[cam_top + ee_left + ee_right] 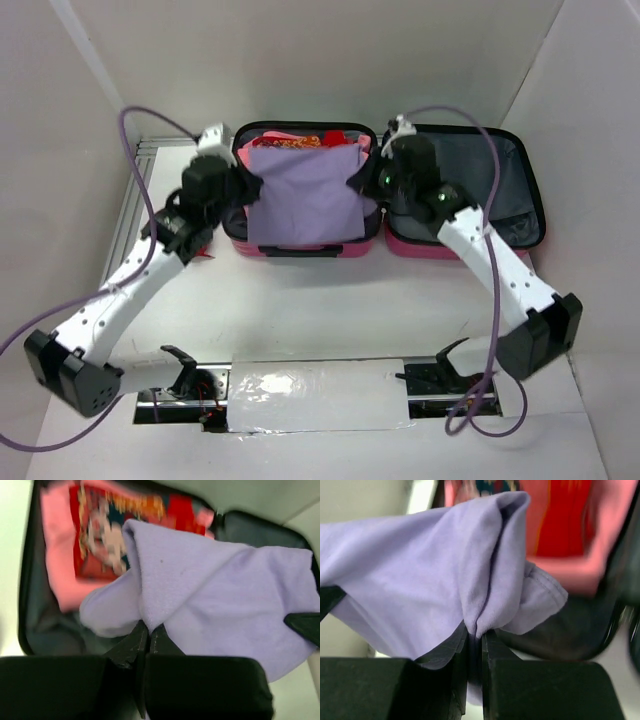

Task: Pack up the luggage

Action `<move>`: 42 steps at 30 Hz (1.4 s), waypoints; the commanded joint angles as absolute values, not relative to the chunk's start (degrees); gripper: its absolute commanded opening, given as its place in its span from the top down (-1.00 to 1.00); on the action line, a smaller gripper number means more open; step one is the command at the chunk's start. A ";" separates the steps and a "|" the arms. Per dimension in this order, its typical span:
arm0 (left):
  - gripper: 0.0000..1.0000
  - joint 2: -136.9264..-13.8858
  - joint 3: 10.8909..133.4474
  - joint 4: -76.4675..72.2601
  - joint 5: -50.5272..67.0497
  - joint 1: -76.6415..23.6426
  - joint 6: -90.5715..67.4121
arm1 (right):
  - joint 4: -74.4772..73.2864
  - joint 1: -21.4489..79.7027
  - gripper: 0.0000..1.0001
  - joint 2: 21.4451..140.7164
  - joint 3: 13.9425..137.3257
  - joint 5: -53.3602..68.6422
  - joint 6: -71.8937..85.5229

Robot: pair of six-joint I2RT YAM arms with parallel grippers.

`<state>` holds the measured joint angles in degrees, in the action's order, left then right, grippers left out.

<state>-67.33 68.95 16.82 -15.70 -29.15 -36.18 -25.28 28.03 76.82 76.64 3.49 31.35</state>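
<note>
The luggage (455, 245) lies open at the back of the table, magenta-edged with grey lining (500, 185). Its left half holds pink and red printed clothes (300, 141). A lilac cloth (305, 195) is stretched over that half. My left gripper (246, 190) is shut on the cloth's left edge, as the left wrist view (148, 628) shows. My right gripper (362, 180) is shut on its right edge, as the right wrist view (479, 632) shows. The lilac cloth (220, 590) hangs between both grippers above the red and pink clothes (100, 535).
The right half of the case shows only grey lining. White walls (60, 120) close in the table on the left, back and right. A silvery sheet (315, 395) lies between the arm bases at the near edge.
</note>
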 commanded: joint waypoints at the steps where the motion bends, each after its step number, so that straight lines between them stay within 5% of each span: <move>1: 1.00 -73.11 80.48 15.21 -9.00 -23.30 -30.68 | -24.18 22.52 1.00 82.78 88.65 8.15 26.20; 9: 1.00 -91.74 103.78 16.70 0.70 -14.42 -28.48 | -22.76 13.89 1.00 101.32 109.58 19.16 23.82; 30: 1.00 -126.83 106.55 7.21 7.47 -4.48 -32.87 | -21.88 9.58 1.00 133.77 119.00 20.57 19.26; 33: 0.56 -126.21 104.77 5.54 6.94 -4.48 -32.26 | -21.88 9.58 0.76 133.77 118.39 18.90 17.50; 34: 0.11 -126.21 104.77 5.54 6.94 -4.48 -31.65 | -23.02 9.58 0.62 133.77 120.04 18.90 17.49; 36: -0.29 -126.21 107.12 7.46 6.94 -4.48 -30.86 | -25.73 9.58 0.14 133.77 122.33 19.42 15.30; 39: -0.61 -123.07 107.93 7.99 8.08 -4.48 -28.49 | -27.94 9.58 -0.34 132.02 126.90 20.57 13.28; 42: -0.98 -118.84 108.46 8.52 8.70 -5.53 -26.47 | -29.18 10.20 -0.59 127.37 128.93 19.86 12.48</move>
